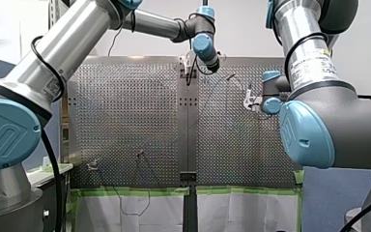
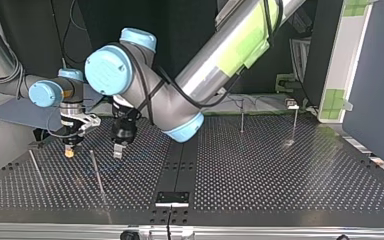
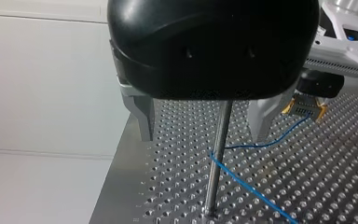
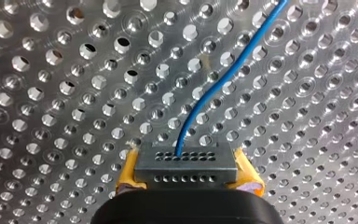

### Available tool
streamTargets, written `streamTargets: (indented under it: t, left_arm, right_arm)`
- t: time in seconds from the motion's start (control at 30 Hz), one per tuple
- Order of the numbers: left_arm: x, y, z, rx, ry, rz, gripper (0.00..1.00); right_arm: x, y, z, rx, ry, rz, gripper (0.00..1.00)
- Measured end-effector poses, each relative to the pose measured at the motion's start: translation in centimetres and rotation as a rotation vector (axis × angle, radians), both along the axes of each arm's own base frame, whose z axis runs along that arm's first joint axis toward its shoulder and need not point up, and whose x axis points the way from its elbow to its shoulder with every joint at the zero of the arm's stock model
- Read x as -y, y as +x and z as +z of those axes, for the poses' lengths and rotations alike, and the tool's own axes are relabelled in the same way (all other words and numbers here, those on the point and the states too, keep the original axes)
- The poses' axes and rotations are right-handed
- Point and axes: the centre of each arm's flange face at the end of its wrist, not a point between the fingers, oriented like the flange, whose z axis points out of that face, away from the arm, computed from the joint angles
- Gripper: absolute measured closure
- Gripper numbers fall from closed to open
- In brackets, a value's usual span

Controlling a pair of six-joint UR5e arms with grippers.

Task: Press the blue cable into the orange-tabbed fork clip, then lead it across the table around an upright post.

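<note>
The thin blue cable (image 4: 223, 79) runs over the perforated table and ends at a grey block with holes, held between my right gripper's (image 4: 186, 161) yellow pads. In the left wrist view the blue cable (image 3: 256, 186) bends around an upright metal post (image 3: 216, 158). My left gripper (image 3: 203, 139) hangs over that post with its metal fingers (image 3: 142, 116) open, one on each side, touching neither post nor cable. My right gripper (image 3: 304, 108) is just beyond it. In the top view my left gripper (image 2: 118, 151) and my right gripper (image 2: 70, 151) stand side by side near the post (image 2: 97, 175). I cannot make out the fork clip.
A second slanted rod (image 2: 37, 170) stands near the table's edge at the top view's left. Two more upright posts (image 2: 242, 117) (image 2: 295, 125) rise at the far right of that view. A black bracket (image 2: 172, 198) sits at the near middle seam.
</note>
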Motion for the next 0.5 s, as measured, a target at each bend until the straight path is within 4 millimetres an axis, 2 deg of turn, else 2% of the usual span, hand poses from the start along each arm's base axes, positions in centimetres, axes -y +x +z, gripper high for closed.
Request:
streamTargets:
  t: [0.23, 0.5]
  left_arm:
    - [0.0, -0.6, 0.3, 0.016, 0.033, 0.036, 0.01]
    - [0.9, -1.4, 0.3, 0.03, 0.064, -0.019, 0.01]
  right_arm:
    - [-0.1, 0.1, 0.0, 0.0, 0.0, 0.003, 1.0]
    - [-0.1, 0.2, 0.0, 0.0, 0.0, 0.004, 1.0]
